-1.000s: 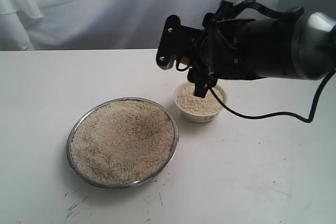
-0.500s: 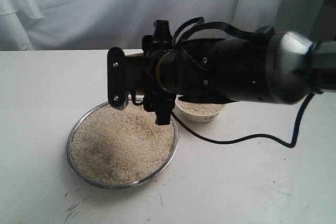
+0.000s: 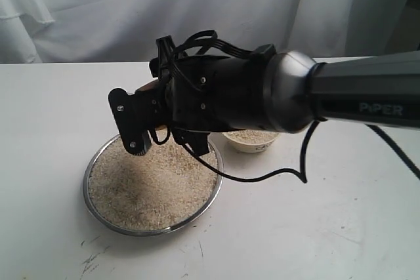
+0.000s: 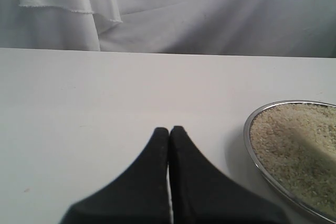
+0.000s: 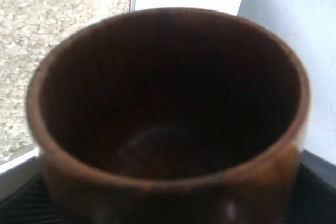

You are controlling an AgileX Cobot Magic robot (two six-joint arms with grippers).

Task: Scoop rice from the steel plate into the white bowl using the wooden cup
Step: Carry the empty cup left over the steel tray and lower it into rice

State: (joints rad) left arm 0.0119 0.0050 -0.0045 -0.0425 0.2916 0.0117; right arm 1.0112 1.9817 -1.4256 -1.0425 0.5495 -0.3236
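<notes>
The steel plate [image 3: 86, 187] lies on the white table, heaped with rice [image 3: 151, 188]. My right gripper [image 3: 157, 119] hangs low over the plate's far side, shut on the wooden cup [image 3: 147, 87], of which only a brown sliver shows past the arm. In the right wrist view the cup [image 5: 168, 182] fills the frame; its dark inside looks empty, and rice [image 5: 52, 35] lies behind it. The white bowl [image 3: 252, 143], partly hidden behind the arm, holds rice [image 3: 252, 136]. My left gripper [image 4: 169, 128] is shut and empty over bare table beside the plate's rim [image 4: 249, 145].
A black cable [image 3: 262, 176] droops in a loop from the right gripper back to the arm. White cloth [image 3: 98, 11] hangs behind the table.
The right arm has swung left from above the white bowl to above the steel plate, carrying the wooden cup and coming lower. The bowl's rice is now partly hidden behind it.
</notes>
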